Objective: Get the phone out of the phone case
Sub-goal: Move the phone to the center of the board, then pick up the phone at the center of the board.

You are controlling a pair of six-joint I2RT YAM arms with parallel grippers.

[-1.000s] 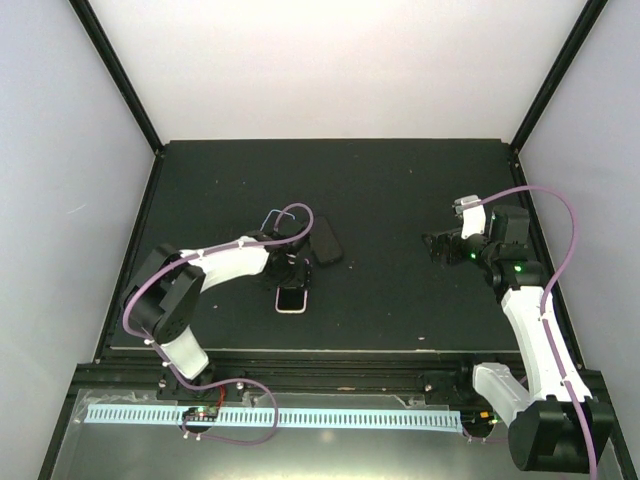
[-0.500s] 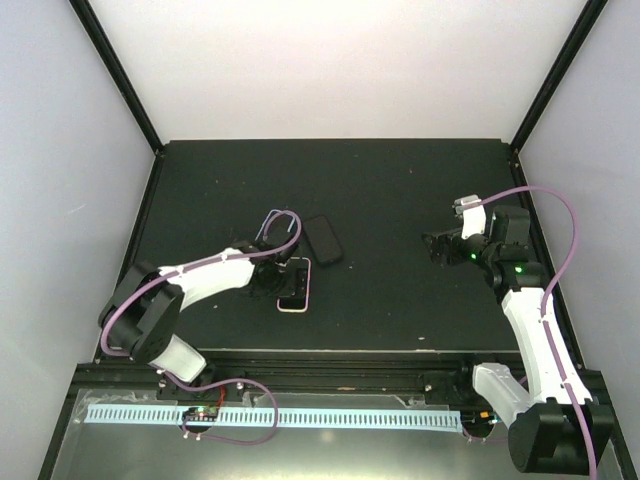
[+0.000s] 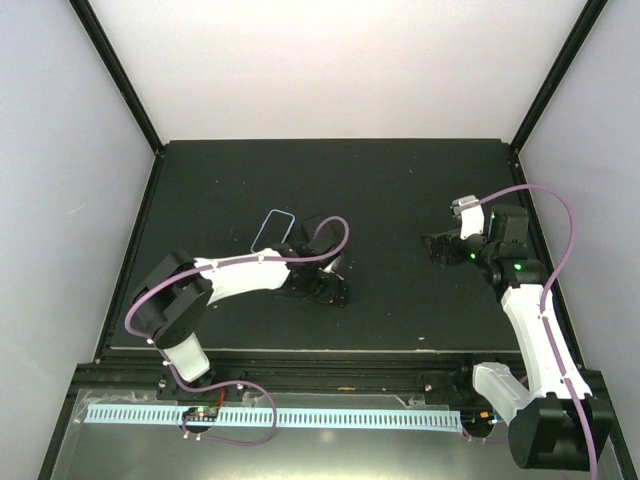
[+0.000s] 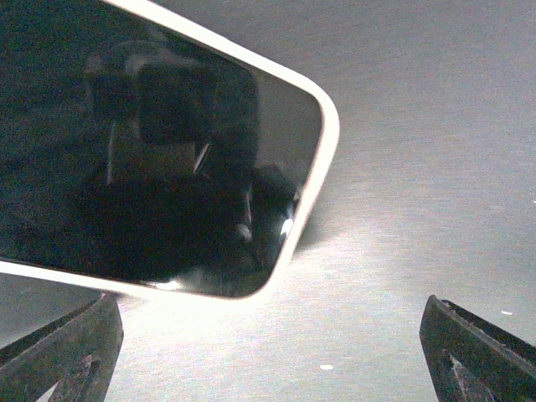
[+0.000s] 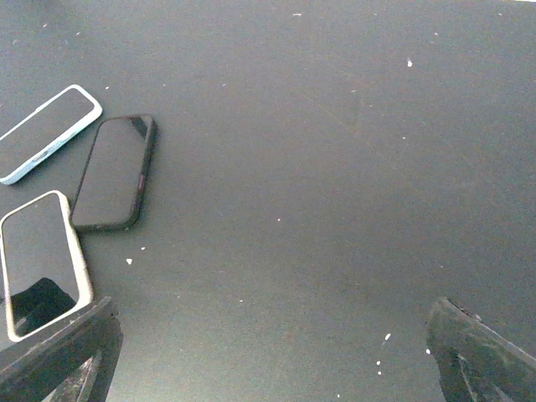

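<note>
Right now your left gripper (image 4: 276, 356) stands spread wide with nothing between its dark, wedge-shaped fingertips. It hangs low over the matte black mat (image 5: 335, 167), just beside the white-rimmed phone (image 4: 167, 159). That wrist view gives you only one end of the slab, with two rounded corners, its glossy glass mirroring the camera above it. From overhead the same slab is hidden under the gripper. The right wrist view lays out all three flat pieces together. The phone case (image 5: 46, 132) is a thin, pale blue, round-cornered rim lying flat, and you cannot tell from these views whether its dark inside is filled. The phone (image 5: 115, 172) lies just beside it, a dark slab with a reddish tint along one long edge. Your right gripper (image 5: 270, 356) is also fully open and empty, held well apart from them over the bare, white-flecked mat.
</note>
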